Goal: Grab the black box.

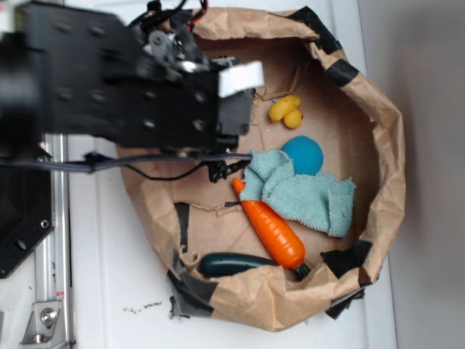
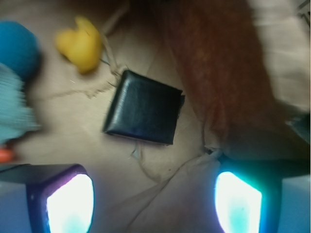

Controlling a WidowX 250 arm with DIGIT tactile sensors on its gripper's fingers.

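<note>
Black box on brown paper, gripper spread above

I can read no text, label, brand, number or sign in either view; nothing legible shows on the black box or on the paper bag around it.

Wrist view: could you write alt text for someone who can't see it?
A flat black box lies on brown paper, with the open gripper hovering above it, not touching. A yellow duck toy and blue ball sit at upper left.
</note>
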